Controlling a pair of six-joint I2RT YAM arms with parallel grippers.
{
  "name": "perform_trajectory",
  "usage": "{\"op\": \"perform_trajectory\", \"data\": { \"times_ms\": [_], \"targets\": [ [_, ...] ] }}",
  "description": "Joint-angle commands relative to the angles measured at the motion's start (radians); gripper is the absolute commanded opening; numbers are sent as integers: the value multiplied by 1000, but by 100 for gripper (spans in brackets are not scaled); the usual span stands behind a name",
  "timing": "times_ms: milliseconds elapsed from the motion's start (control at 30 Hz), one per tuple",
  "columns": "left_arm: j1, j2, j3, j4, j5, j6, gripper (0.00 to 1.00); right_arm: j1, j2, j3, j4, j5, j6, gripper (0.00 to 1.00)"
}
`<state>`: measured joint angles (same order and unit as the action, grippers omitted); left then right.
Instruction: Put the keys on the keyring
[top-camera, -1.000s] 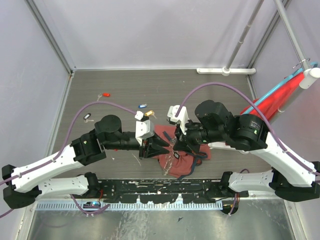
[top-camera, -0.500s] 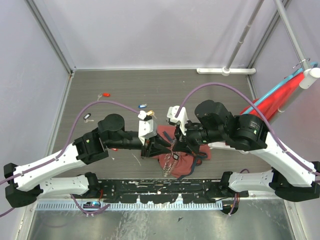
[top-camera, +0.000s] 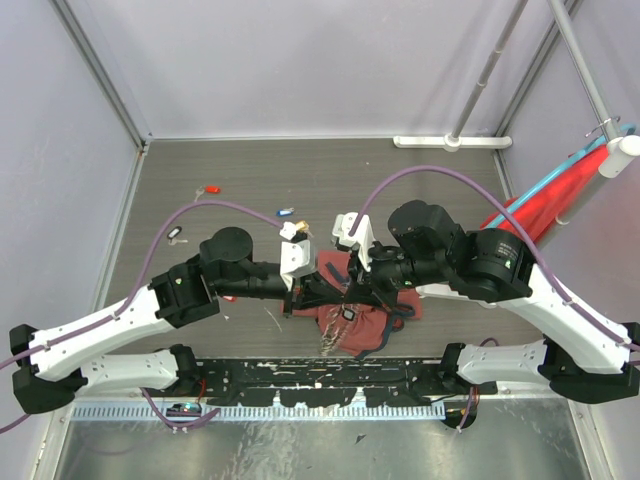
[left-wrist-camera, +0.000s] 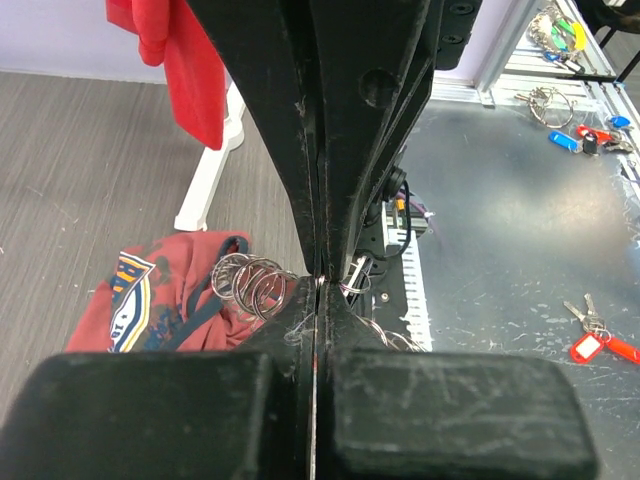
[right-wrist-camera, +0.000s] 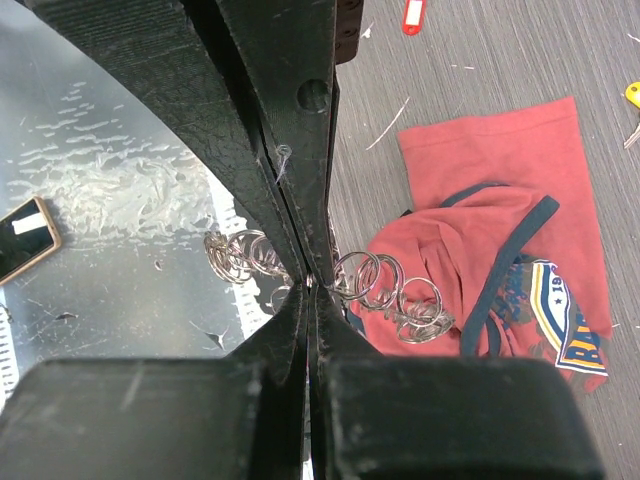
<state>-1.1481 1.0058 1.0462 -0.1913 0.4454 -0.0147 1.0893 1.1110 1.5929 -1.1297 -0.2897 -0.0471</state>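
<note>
Grey wood-grain table (top-camera: 250, 170), walled in pale lilac, with both arms meeting near its middle. Keyring (right-wrist-camera: 385, 285): a string of silvery wire loops hanging just above the dark-red cloth bag (right-wrist-camera: 480, 190) from where the two grippers meet. Right gripper (right-wrist-camera: 310, 282): fingers pressed together and pinching the keyring, with loops spilling out on either side of the seam. Left gripper (left-wrist-camera: 318, 283): fingers likewise together on the keyring wire. A second ago they stood apart and further left, so this arm has moved in and clamped.

Reading: the ring is now held at two points, probably to steady or spread it, yet neither gripper is free to fetch a key. The loose keys lie well apart from the ring, on the far-left part of the table: red key (top-camera: 210, 188), blue key (top-camera: 285, 212), yellow key (top-camera: 303, 234) and dark key (top-camera: 175, 235).

Not resolved: the overhead view hides part of the keyring under the wrists, and each wrist view covers its own contact point with the fingers. Where the ring opens, and whether any coloured key already hangs on it, cannot be told.
</note>
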Motion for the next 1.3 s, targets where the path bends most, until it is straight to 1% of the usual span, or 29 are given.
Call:
{"op": "perform_trajectory", "data": {
  "times_ms": [0,100,133,233,300,433,500,633,767,967,1167,1267],
  "targets": [
    [-2,-2,38,1,14,8,0,0,-20,9,87,-9,0,1],
    [-2,-17,27,6,-8,6,0,0,-29,15,102,7,12,1],
    [-3,-25,23,10,-18,3,0,0,-31,21,107,15,18,2],
    [-2,-58,4,32,-45,-1,0,0,-56,20,153,58,48,21],
    [-2,-81,-12,54,-69,-8,0,0,-92,-13,220,96,87,26],
    [-3,-123,-51,100,-131,-28,0,0,-192,-139,391,136,193,34],
    [-2,-143,-72,126,-162,-39,0,0,-235,-190,453,173,247,36],
    [-2,-173,-106,181,-205,-68,0,1,-284,-244,496,222,317,38],
    [-2,-190,-125,228,-231,-95,0,0,-314,-303,560,204,357,39],
    [-2,-212,-162,318,-254,-138,0,1,-308,-362,629,174,409,40],
    [-1,-222,-172,361,-256,-153,0,0,-317,-407,666,168,427,45],
    [-1,-226,-179,377,-252,-159,0,0,-326,-422,687,173,436,45]
  ]
}}
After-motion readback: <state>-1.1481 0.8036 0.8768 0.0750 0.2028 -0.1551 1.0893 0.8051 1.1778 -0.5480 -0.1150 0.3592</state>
